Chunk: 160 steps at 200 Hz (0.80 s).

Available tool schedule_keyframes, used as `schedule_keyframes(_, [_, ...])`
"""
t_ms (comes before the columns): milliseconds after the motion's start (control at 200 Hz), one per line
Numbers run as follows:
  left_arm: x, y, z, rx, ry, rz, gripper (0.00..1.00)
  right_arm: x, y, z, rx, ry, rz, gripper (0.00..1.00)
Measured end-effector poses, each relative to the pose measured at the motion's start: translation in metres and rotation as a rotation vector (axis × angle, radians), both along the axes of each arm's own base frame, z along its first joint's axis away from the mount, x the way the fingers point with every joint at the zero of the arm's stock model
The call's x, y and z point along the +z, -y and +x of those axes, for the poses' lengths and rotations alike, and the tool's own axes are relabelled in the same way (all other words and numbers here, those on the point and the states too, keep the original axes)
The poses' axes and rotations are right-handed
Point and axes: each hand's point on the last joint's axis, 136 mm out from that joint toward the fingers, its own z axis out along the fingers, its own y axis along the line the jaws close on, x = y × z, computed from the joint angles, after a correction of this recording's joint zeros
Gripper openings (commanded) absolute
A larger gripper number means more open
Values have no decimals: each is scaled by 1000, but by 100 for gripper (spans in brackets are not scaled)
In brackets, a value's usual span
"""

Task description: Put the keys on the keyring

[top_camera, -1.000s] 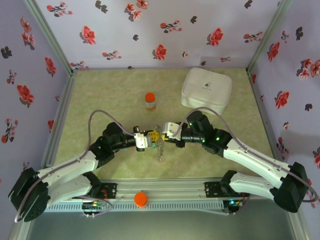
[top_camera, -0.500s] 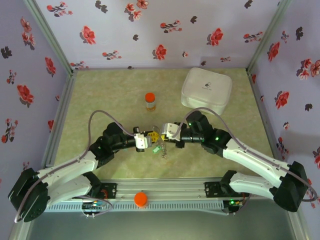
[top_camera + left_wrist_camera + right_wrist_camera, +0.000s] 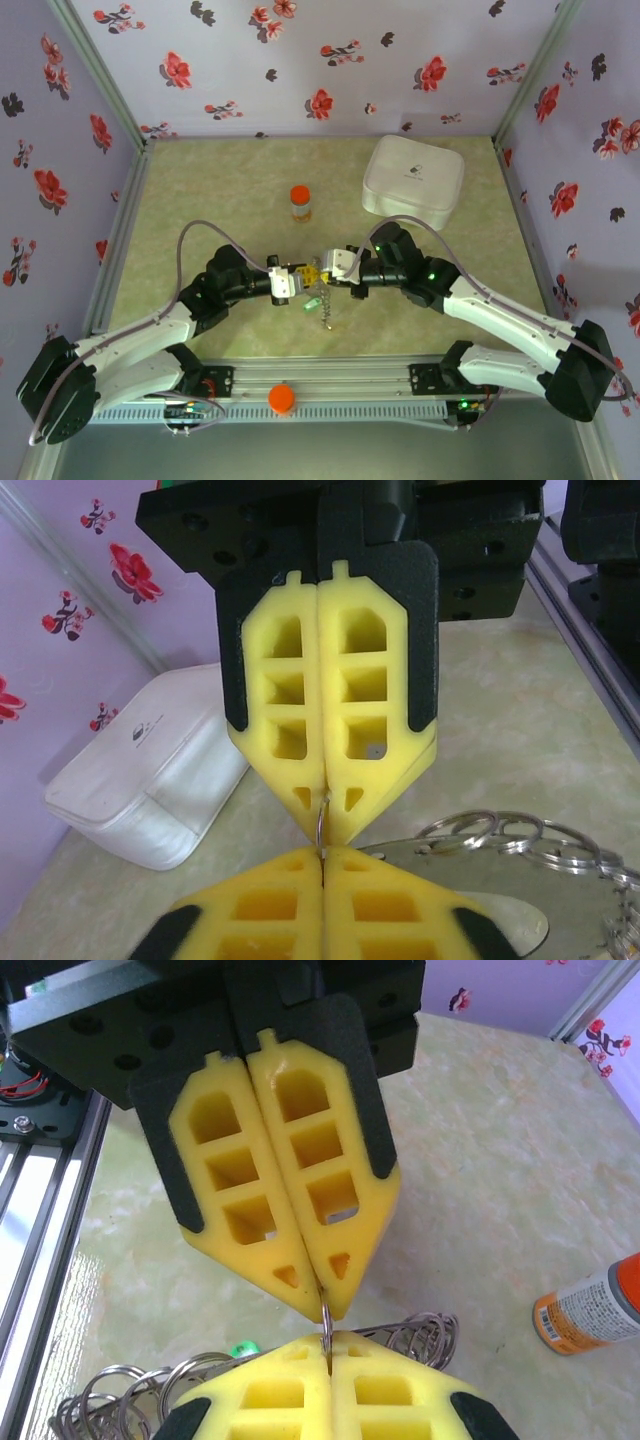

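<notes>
Both grippers meet tip to tip over the near middle of the table. A thin metal keyring [image 3: 321, 825] [image 3: 326, 1312] stands edge-on between them. My left gripper [image 3: 297, 280] [image 3: 323, 854] is shut on one side of it. From the opposite side my right gripper [image 3: 325, 272] [image 3: 328, 1342] is shut on it too. A chain of small metal rings [image 3: 324, 311] [image 3: 505, 830] [image 3: 425, 1335] hangs below the grip. A green-headed key [image 3: 311, 300] [image 3: 243, 1348] shows just under the fingers. A flat shiny metal tag [image 3: 470, 885] lies beside the rings.
An orange-capped small bottle [image 3: 300, 203] [image 3: 590, 1305] stands behind the grippers. A white square box [image 3: 413, 178] [image 3: 150, 770] sits at the back right. An orange knob [image 3: 281, 398] is on the front rail. Patterned walls enclose the table on three sides.
The green-headed key has come into view below the grippers and the chain has swung slightly right. The right gripper barely moved. Both are now pinched on the ring.
</notes>
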Motion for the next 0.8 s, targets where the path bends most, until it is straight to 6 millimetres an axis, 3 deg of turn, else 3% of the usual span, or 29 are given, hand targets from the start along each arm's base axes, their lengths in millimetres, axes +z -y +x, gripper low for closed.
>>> schedule_keyframes(245, [7, 2, -4, -11, -48, -50, 15, 7, -2, -5, 16, -22, 55, 0])
schedule_keyframes(365, [6, 2, -6, -20, -84, -55, 0, 7, -2, -6, 12, -37, 78, 0])
schedule_keyframes(455, [5, 2, -7, -24, -99, -55, 0, 6, -2, -6, 11, -43, 88, 0])
schedule_keyframes(505, [6, 2, -7, -24, -101, -56, 0, 6, -2, -7, 9, -45, 92, 19])
schedule_keyframes(540, [6, 2, -7, -27, -102, -56, 0, 6, -1, -7, 5, -49, 94, 25])
schedule_keyframes(800, [6, 2, -7, -21, -97, -56, 0, 18, 10, -12, -10, 23, 138, 29])
